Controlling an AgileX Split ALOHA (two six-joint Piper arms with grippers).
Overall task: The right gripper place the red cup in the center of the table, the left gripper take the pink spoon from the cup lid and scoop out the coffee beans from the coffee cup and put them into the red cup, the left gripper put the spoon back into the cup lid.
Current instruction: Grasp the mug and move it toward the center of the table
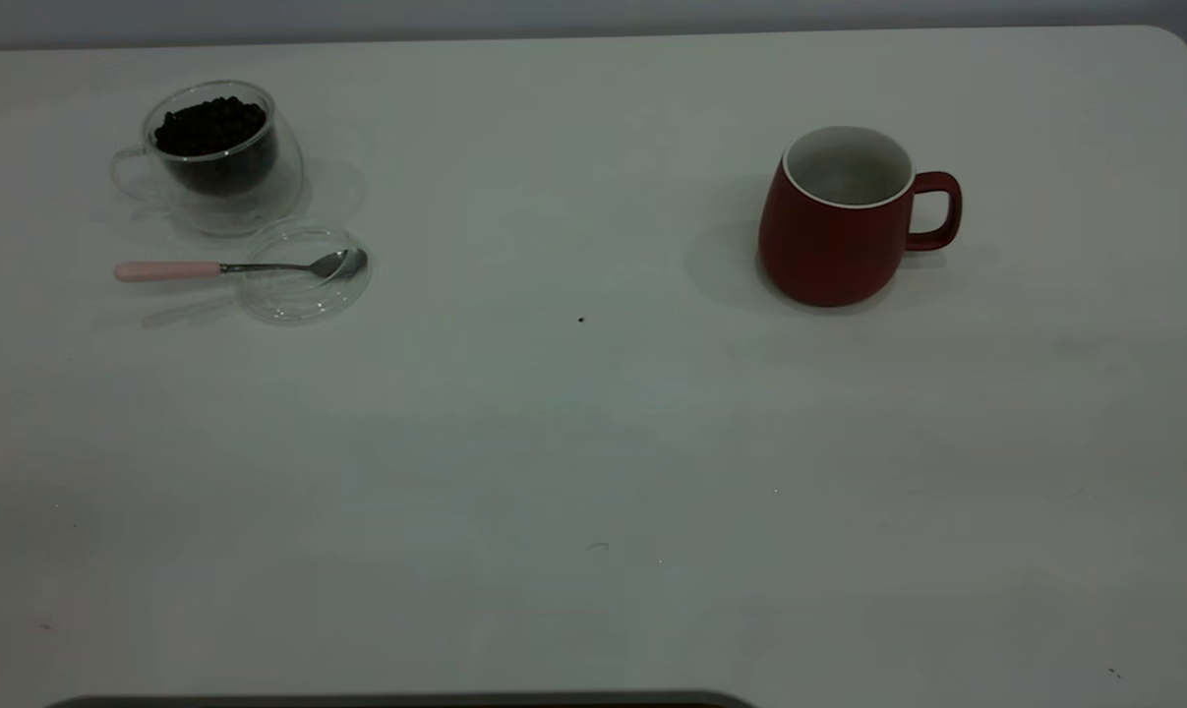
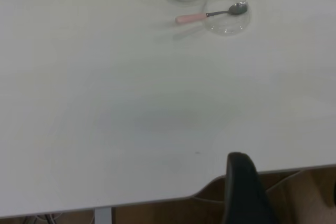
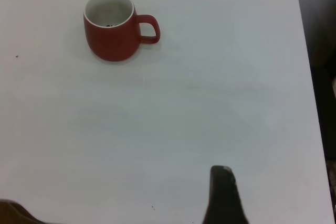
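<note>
On the right half of the plain white tabletop [image 1: 593,472] stands the rounded dark-red ceramic mug with white interior and loop handle [image 1: 842,221], upright, handle turned away from the table's middle. It sits well apart from the centre, so my first job, moving it there, is not yet done.

Far left: the clear double-walled glass cup [image 1: 221,157] holding a heap of near-black coffee beans [image 1: 209,126]. Just beside it lies the round clear glass lid [image 1: 303,272], flat on the table, serving as a spoon rest. The small spoon with pale pink handle [image 1: 229,266] has its metal bowl in the lid and its handle sticking out past the rim, away from the red mug, which I judge leaves the handle free to pinch.

My left gripper [image 2: 244,192] hangs back at the near table edge, far from the spoon; my right gripper [image 3: 223,195] likewise sits well short of the mug. Only one dark finger of each shows, but both are spread open. Neither holds anything.

The mug looks matte and mostly empty, with a small dark speck or two inside.
</note>
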